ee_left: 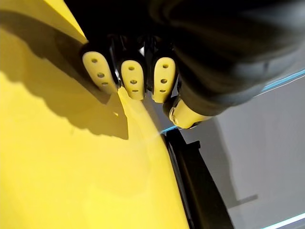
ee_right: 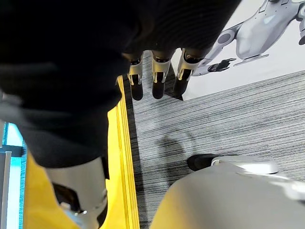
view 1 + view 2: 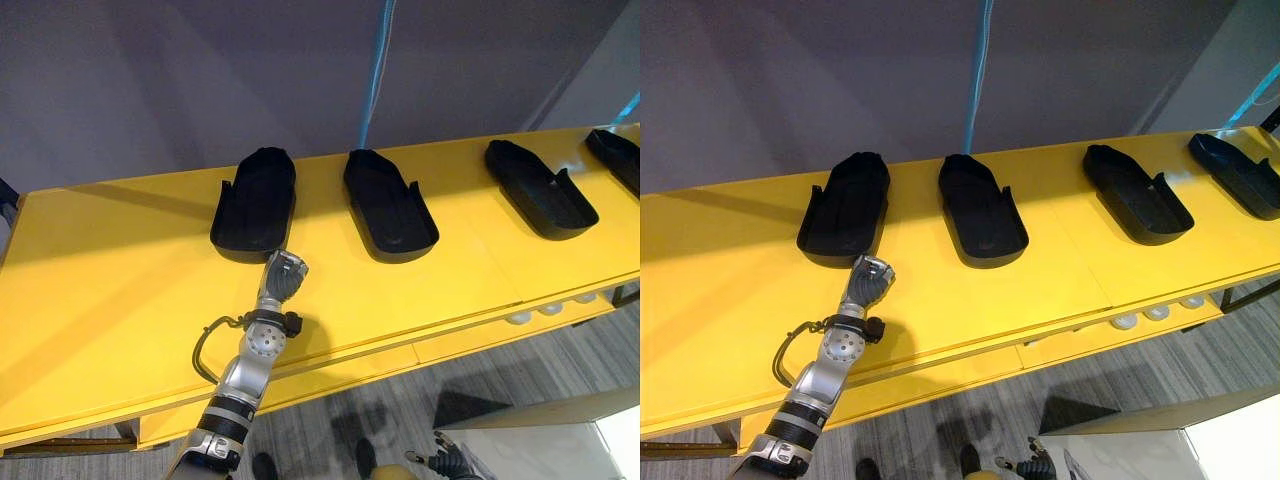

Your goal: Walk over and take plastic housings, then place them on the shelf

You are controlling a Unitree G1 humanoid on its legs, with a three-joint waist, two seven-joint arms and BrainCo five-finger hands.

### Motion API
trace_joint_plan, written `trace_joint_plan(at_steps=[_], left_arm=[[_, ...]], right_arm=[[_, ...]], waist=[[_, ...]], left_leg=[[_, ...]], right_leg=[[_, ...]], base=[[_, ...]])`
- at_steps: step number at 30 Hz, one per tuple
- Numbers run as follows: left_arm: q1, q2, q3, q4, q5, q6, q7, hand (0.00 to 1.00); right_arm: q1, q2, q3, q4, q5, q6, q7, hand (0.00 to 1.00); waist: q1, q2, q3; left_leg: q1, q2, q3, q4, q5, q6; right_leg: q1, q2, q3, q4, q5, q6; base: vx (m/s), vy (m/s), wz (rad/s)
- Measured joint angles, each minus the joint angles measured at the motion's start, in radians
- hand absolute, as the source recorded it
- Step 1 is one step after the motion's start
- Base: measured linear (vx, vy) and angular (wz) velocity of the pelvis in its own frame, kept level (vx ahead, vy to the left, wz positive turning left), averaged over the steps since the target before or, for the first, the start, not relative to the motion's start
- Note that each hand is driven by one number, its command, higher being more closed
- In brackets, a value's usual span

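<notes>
**Q:** Where is the task's thing in relation to the fingers?

**A:** Four black plastic housings lie in a row on the yellow desk (image 3: 100, 290). The leftmost housing (image 3: 256, 205) is directly ahead of the left hand (image 3: 285, 275), with its near end just beyond the knuckles. Whether they touch cannot be determined. Its long axis runs away from the robot toward the wall. The second housing (image 3: 388, 205) lies further right, well apart from the hand.

**Q:** Which hand is nearer, and what is its pose?

**A:** The left. Its arm reaches forward over the desk edge and the hand is low over the surface. The fingers are curled in and hold nothing. The right hand (image 2: 157, 71) hangs below the desk edge toward the floor, its fingers relaxed and empty.

**Q:** What does a grasp require?

**A:** Probably that the left fingers uncurl before closing on the near end.
</notes>
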Motion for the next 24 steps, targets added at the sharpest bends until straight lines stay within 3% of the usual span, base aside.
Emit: trace_joint_plan(at_steps=[4,8,9,10,11,14,17,19,20,21,24], left_arm=[[0.068,-0.004,-0.017,-0.164,-0.039,-0.021,-0.003,1.0],[0.143,0.0,0.01,-0.386,-0.071,-0.069,-0.003,1.0],[0.169,0.0,0.048,-0.444,-0.08,-0.088,0.002,1.0],[0.326,0.001,0.354,-0.557,-0.099,-0.124,0.089,1.0],[0.367,0.002,0.397,-0.557,-0.119,-0.123,0.114,1.0],[0.428,0.0,0.422,-0.558,-0.135,-0.123,0.136,1.0],[0.521,-0.024,0.528,-0.505,-0.152,-0.13,0.13,1.0],[0.57,-0.064,0.606,-0.434,-0.179,-0.092,0.119,1.0],[0.601,-0.082,0.632,-0.378,-0.197,-0.067,0.106,1.0],[0.62,-0.087,0.632,-0.334,-0.207,-0.051,0.095,0.0],[0.652,-0.109,0.628,-0.195,-0.217,-0.008,0.051,0.0]], right_arm=[[-0.001,0.001,-0.005,0.012,0.0,0.0,0.0,0.0],[0.001,-0.006,-0.004,0.035,0.0,-0.001,0.0,0.0],[0.002,-0.008,0.0,0.039,0.0,-0.001,0.0,0.0],[0.019,-0.019,0.007,0.077,0.0,-0.001,0.002,0.0],[0.032,-0.021,0.006,0.077,0.0,-0.001,0.002,0.0],[0.035,-0.022,0.006,0.078,0.0,-0.001,0.002,0.0],[0.032,-0.019,0.005,0.061,-0.001,-0.001,0.003,0.0],[0.049,-0.012,0.004,0.033,-0.021,0.002,0.003,0.0],[0.058,-0.008,0.006,0.017,-0.023,0.003,0.003,0.0],[0.065,0.0,0.006,-0.007,-0.026,0.009,0.004,0.0],[0.054,0.027,0.01,-0.084,-0.044,0.016,0.007,0.0]], waist=[[0.004,0.0,0.0],[0.036,0.002,0.001],[0.036,0.002,0.001],[0.069,0.005,-0.002],[0.093,0.004,-0.003],[0.124,0.001,-0.009],[0.121,-0.001,-0.018],[0.13,-0.007,-0.022],[0.149,-0.014,-0.027],[0.159,-0.02,-0.032],[0.175,-0.037,-0.042]], left_leg=[[0.013,0.0,-0.02,0.002,0.0,0.0],[0.022,0.0,-0.04,0.001,0.0,-0.001],[0.025,-0.001,-0.054,-0.001,0.001,-0.002],[0.029,-0.01,-0.122,-0.003,0.013,0.004],[0.028,-0.013,-0.135,-0.003,0.015,0.005],[0.024,-0.016,-0.147,-0.003,0.019,0.008],[0.016,-0.018,-0.164,-0.003,0.021,0.01],[0.022,-0.019,-0.173,-0.002,0.014,0.01],[0.032,-0.02,-0.173,-0.002,0.008,0.008],[0.032,-0.02,-0.172,-0.002,0.006,0.009],[0.032,-0.02,-0.154,-0.002,0.004,0.012]], right_leg=[[0.033,-0.001,-0.023,-0.012,0.0,0.0],[0.055,-0.001,-0.033,-0.013,-0.002,0.003],[0.065,-0.002,-0.042,-0.013,-0.005,0.006],[0.095,-0.01,-0.108,0.023,-0.039,0.008],[0.101,-0.011,-0.117,0.022,-0.04,0.008],[0.108,-0.014,-0.133,0.022,-0.041,0.008],[0.112,-0.015,-0.152,0.026,-0.053,0.018],[0.127,-0.019,-0.175,0.027,-0.054,0.012],[0.139,-0.022,-0.186,0.028,-0.058,0.011],[0.143,-0.024,-0.193,0.033,-0.062,0.01],[0.146,-0.034,-0.211,0.042,-0.067,0.011]], base=[[0.02,0.002,0.14],[-0.01,0.009,0.15],[-0.09,0.018,0.86],[-0.09,0.016,0.96],[-0.09,0.013,0.9],[-0.03,0.01,0.2],[-0.02,-0.001,0.16],[0.02,-0.005,0.24],[0.03,0.002,0.17],[0.03,0.009,0.2],[0.01,0.019,0.16]])
